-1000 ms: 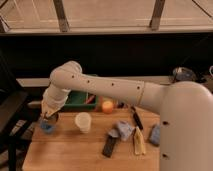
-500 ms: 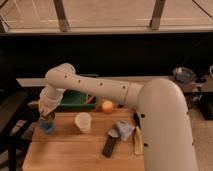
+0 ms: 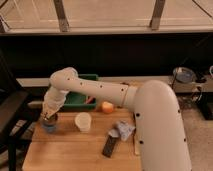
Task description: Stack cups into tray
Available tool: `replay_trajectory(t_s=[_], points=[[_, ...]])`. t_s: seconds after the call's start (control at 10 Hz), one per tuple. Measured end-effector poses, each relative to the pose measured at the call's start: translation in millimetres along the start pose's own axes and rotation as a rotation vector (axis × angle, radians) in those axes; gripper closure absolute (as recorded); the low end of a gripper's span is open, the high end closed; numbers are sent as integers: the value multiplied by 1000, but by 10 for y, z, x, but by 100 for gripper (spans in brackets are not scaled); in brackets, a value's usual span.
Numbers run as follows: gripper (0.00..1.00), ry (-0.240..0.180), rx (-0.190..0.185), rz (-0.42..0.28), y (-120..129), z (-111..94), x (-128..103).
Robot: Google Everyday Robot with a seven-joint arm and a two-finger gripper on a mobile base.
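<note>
Gripper (image 3: 49, 117) hovers just above light blue cup (image 3: 49, 127).

1 high view, seemingly downward, gripper (image 3: 49, 118) left

We see a chunky off-white arm (image 3: 107, 91), smooth rounded shells, small dark dots (image 3: 103, 86) along it, maybe screws, darker gripper (image 3: 48, 118) at its tip, low left

The tray (image 3: 89, 78) is largely blocked by the arm (image 3: 100, 90), the gripper (image 3: 49, 118) is held over the blue cup (image 3: 49, 126), and bare table (image 3: 70, 150) is found in front of the cream cup (image 3: 83, 121).
</note>
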Motion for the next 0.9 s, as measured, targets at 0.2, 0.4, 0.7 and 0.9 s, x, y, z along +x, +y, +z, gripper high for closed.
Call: replay_trajectory(t_s=[0.2,0.4,0.7,0.9], points=[[40,-21,1,7,18,63,-35],[35,-35,-5,11,46,129,-80],[35,-59,-5,16,73,196,-140],[35,-70,-4,13,53,245,-171]])
